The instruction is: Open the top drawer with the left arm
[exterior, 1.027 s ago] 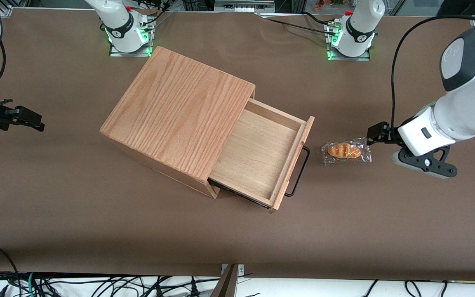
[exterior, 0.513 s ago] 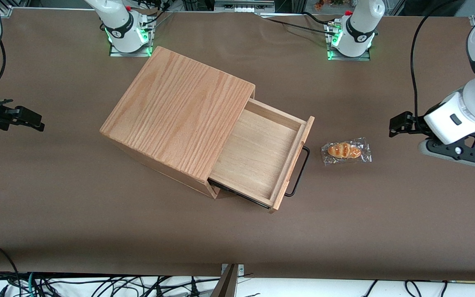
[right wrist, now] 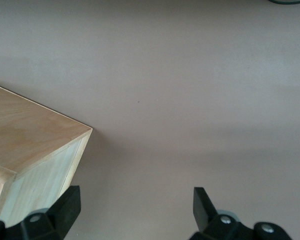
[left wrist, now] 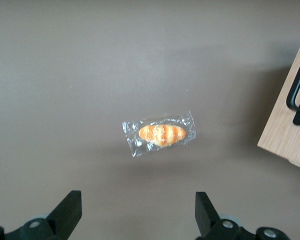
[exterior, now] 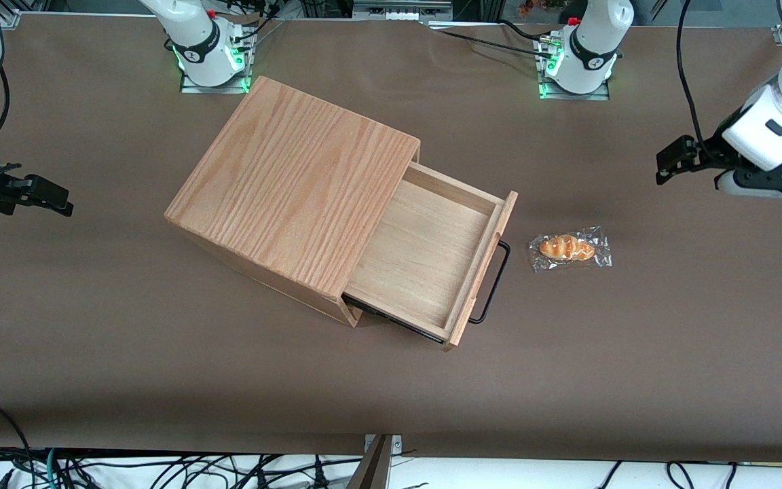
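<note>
The front camera looks steeply down from high over the table's [exterior: 92,353] near edge, taking in the whole width. The left wrist camera hangs above the wrapped bun [left wrist: 161,134] facing straight down, between the spread fingers of the gripper [left wrist: 137,220]. Both show the bun [exterior: 567,248] and the top drawer [exterior: 425,255] handle [left wrist: 299,92].

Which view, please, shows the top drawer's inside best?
The front view: the drawer stands pulled out, its bare floor fully visible. The left wrist view catches only a corner of its front panel and handle; the right wrist view shows just the cabinet. The gripper hangs open, clear of it.
</note>
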`<action>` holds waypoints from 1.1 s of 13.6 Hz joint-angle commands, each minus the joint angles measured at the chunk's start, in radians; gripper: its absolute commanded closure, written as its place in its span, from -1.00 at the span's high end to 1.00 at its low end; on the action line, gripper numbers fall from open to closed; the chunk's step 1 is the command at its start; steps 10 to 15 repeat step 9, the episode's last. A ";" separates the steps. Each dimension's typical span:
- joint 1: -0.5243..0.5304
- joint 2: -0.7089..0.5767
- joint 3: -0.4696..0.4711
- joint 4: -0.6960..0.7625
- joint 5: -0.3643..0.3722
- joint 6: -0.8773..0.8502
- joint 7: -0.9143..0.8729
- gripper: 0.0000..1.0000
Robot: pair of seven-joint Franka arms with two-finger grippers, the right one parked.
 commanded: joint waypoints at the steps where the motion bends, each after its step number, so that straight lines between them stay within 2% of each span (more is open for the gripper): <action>1: 0.001 -0.028 -0.006 -0.064 0.015 0.032 -0.010 1.00; 3: 0.009 -0.025 -0.034 -0.059 0.016 0.032 -0.012 1.00; 5: 0.037 -0.023 -0.035 -0.058 0.015 0.032 -0.006 1.00; 15: 0.034 -0.011 -0.035 -0.044 0.015 0.015 -0.003 1.00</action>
